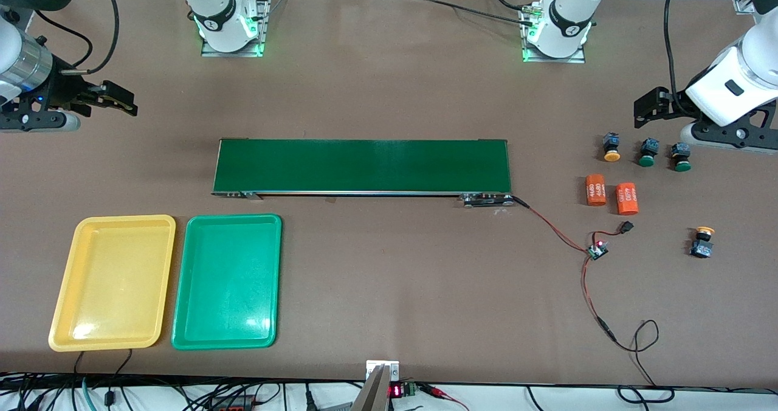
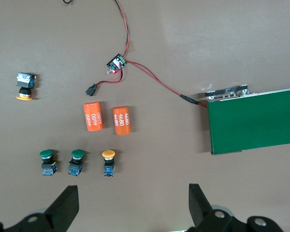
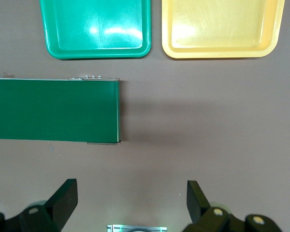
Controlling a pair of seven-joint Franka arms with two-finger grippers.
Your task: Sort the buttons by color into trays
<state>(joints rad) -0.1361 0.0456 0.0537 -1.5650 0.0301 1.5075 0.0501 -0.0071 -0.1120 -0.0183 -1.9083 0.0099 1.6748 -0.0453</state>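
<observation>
At the left arm's end of the bench, four buttons (image 1: 646, 152) lie around two orange cylinders (image 1: 611, 193), wires (image 1: 598, 250) nearby. Both trays (image 1: 226, 280) sit near the belt (image 1: 361, 166). The left gripper (image 2: 133, 203) and right gripper (image 3: 132, 200) hover, fingers released.

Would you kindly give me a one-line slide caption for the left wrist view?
Open left gripper above three buttons, with a fourth button, two orange cylinders and the conveyor belt.
</observation>
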